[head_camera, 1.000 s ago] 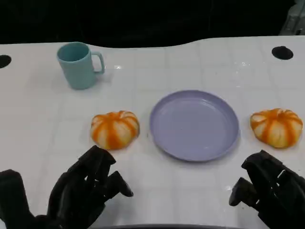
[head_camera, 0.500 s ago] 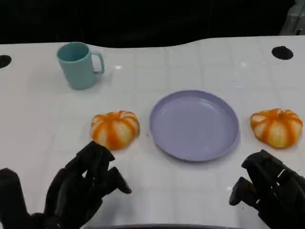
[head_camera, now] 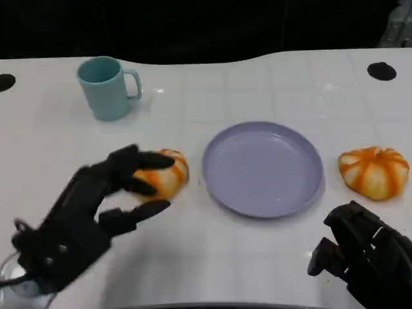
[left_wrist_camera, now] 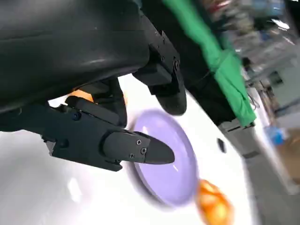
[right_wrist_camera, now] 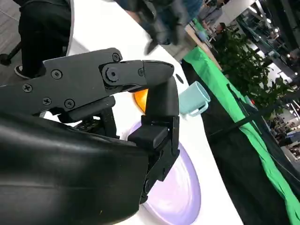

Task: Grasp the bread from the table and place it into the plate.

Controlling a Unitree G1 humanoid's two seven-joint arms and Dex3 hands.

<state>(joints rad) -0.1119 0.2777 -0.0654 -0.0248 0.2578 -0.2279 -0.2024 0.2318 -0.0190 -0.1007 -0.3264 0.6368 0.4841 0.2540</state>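
Since a second ago, the left hand (head_camera: 90, 206) has reached forward from the near edge to the orange-and-white striped bread roll left of the plate (head_camera: 164, 175); its black fingers (head_camera: 138, 159) are spread, upper ones lying over the roll's near-left side and another stretched out well above the table just in front of it. They are not gripping the roll. Nearest the camera, the right hand (head_camera: 360, 254) sits low at the table's front right corner, fingers curled inward with nothing in them, as before.

Beyond the hands, the round lavender plastic plate (head_camera: 262, 168) lies flat at mid-table, shallow, smooth and rimmed, with nothing in it; the bread is on the table beside its left edge, not inside. A second orange-and-white striped bun (head_camera: 373, 170), domed and ribbed like a small pumpkin, rests on the table to the plate's right, apart from it.

Farther back on the left stands the upright teal ceramic mug (head_camera: 104, 87), handle to the right; its inside is partly visible.

Everything rests on a glossy white table (head_camera: 257, 257) with faint grid lines, two black round holes (head_camera: 381, 71) near the far corners and darkness beyond the far edge. In the right wrist view a green strip (right_wrist_camera: 243, 112) and leafy plants (right_wrist_camera: 243, 65) show behind the table.
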